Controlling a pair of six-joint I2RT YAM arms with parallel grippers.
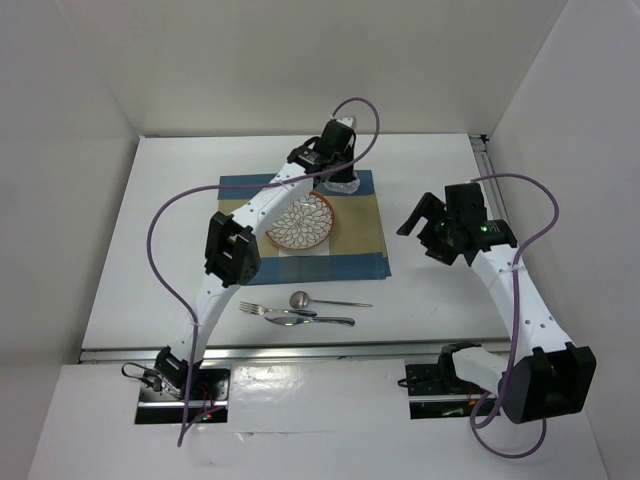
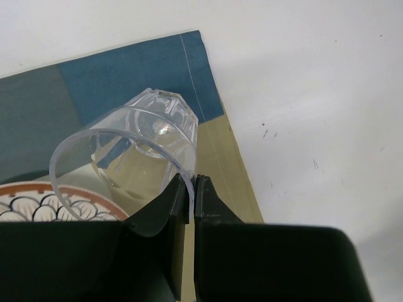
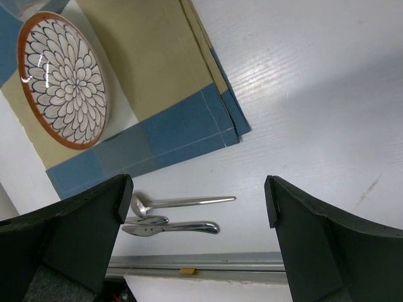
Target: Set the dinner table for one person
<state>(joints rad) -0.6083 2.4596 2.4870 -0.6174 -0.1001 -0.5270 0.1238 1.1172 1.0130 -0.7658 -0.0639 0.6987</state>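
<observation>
A clear glass (image 2: 135,148) is tilted over the far right corner of the blue-and-tan placemat (image 2: 145,69). My left gripper (image 2: 191,189) is shut on its rim, one finger inside and one outside. In the top view this gripper (image 1: 338,175) is at the mat's far edge with the glass (image 1: 342,187) under it, just beyond the patterned plate (image 1: 300,222). I cannot tell whether the glass touches the mat. My right gripper (image 1: 420,225) is open and empty above the white dinner table (image 1: 420,170), right of the mat.
A spoon (image 1: 300,299), fork (image 1: 262,310) and knife (image 1: 325,320) lie together on the table near the front rail (image 1: 300,350). The right wrist view shows the spoon (image 3: 182,201), knife (image 3: 176,227) and plate (image 3: 63,78). White walls enclose the table.
</observation>
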